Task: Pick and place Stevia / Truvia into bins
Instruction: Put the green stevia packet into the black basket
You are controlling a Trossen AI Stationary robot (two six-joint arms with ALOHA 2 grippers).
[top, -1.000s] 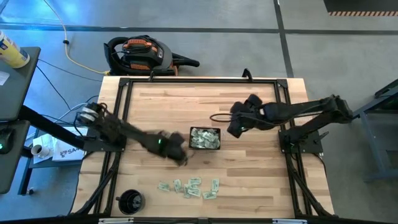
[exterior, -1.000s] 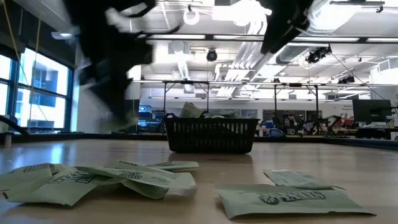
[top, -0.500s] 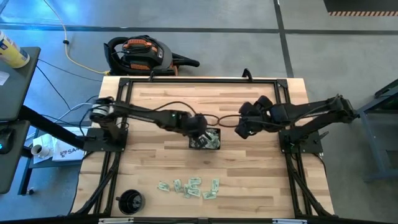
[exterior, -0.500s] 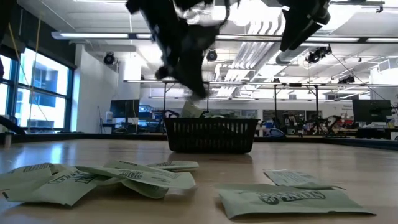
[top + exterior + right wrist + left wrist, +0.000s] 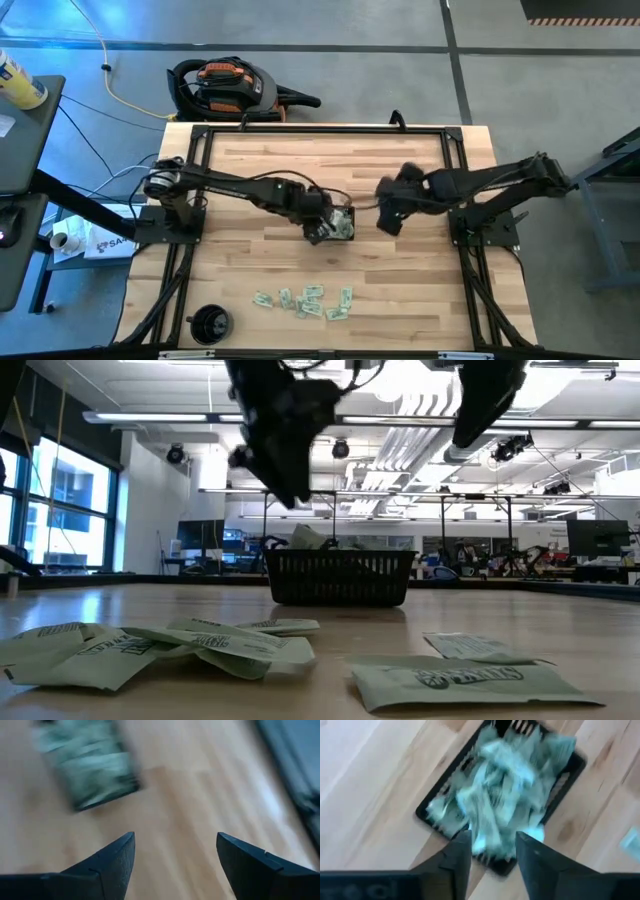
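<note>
The black mesh tray (image 5: 340, 222) stands mid-table, heaped with pale green Stevia sachets (image 5: 502, 790). More sachets (image 5: 305, 300) lie flat on the wood near the front edge, close up in the low view (image 5: 200, 645). My left gripper (image 5: 492, 845) hangs above the tray's left near corner (image 5: 318, 228), pointing steeply down. It is open, with nothing between its fingers. My right gripper (image 5: 175, 850) hovers above bare wood right of the tray (image 5: 390, 215), partly open and empty.
A round black cup-like object (image 5: 210, 323) stands at the near left corner. A black frame (image 5: 196, 190) runs along the table's sides and far edge. Bare wood lies between the tray and the loose sachets.
My left gripper has swung from the table's near left toward the tray, dipped low over it, and risen a little above it. My right gripper has shifted slightly toward the near edge. The tray and the loose sachets have stayed put.
</note>
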